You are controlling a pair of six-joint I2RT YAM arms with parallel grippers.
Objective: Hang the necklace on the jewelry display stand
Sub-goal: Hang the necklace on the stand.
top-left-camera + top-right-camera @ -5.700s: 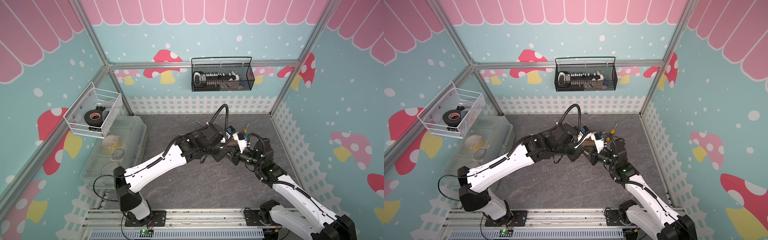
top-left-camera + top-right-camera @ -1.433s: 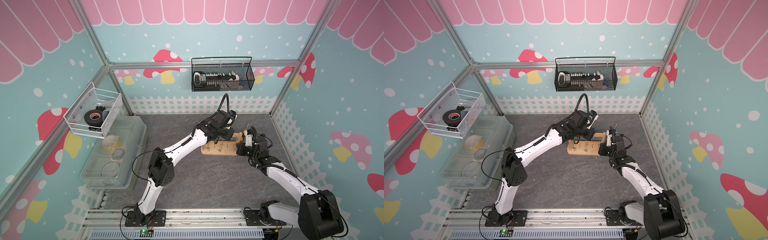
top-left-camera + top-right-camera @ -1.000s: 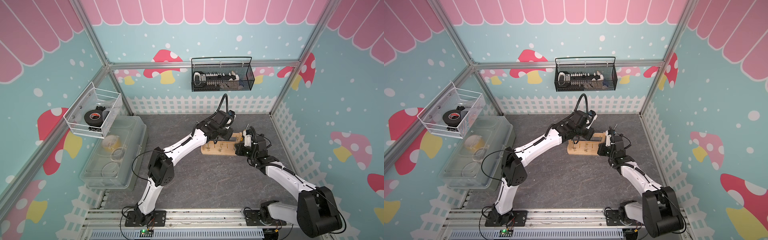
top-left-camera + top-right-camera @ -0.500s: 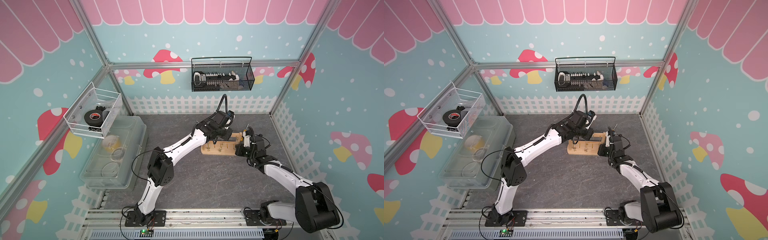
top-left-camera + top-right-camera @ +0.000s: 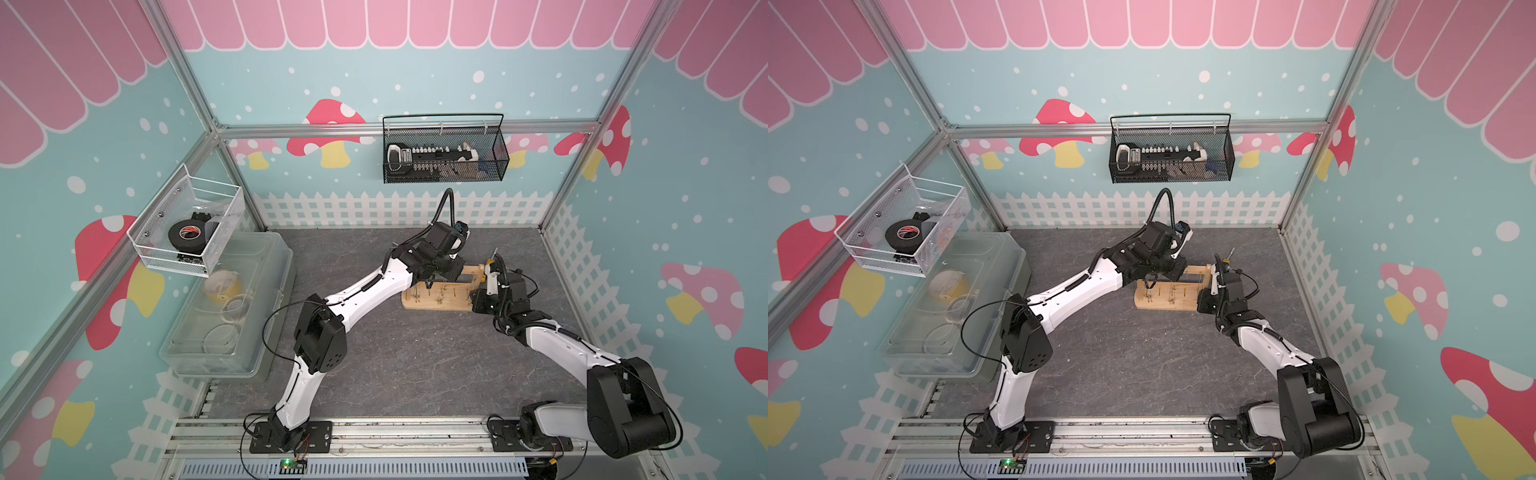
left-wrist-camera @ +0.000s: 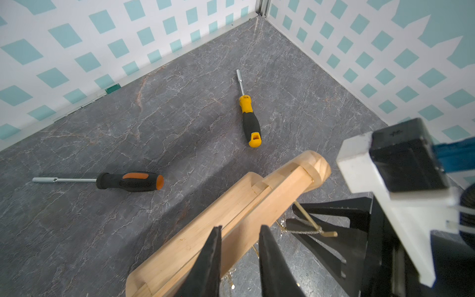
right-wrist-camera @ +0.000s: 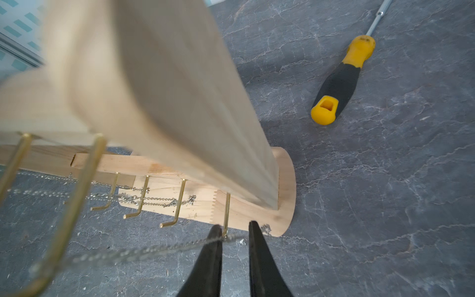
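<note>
The left gripper (image 6: 240,227) is parted by the stand's bar, not gripping it. The right gripper (image 7: 235,225) is parted, not clamping the necklace (image 7: 154,250), which drapes over the stand's end peg (image 7: 226,213). A retreating finger may drag it off.

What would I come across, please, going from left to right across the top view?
In order: black tape roll → left arm's elbow → jewelry display stand → right arm's elbow.

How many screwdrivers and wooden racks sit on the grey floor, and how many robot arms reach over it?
Screwdrivers: 2, orange-black screwdriver and yellow-black screwdriver
Wooden rack: 1
Robot arms: 2, left arm and right arm
Total: 5
</note>
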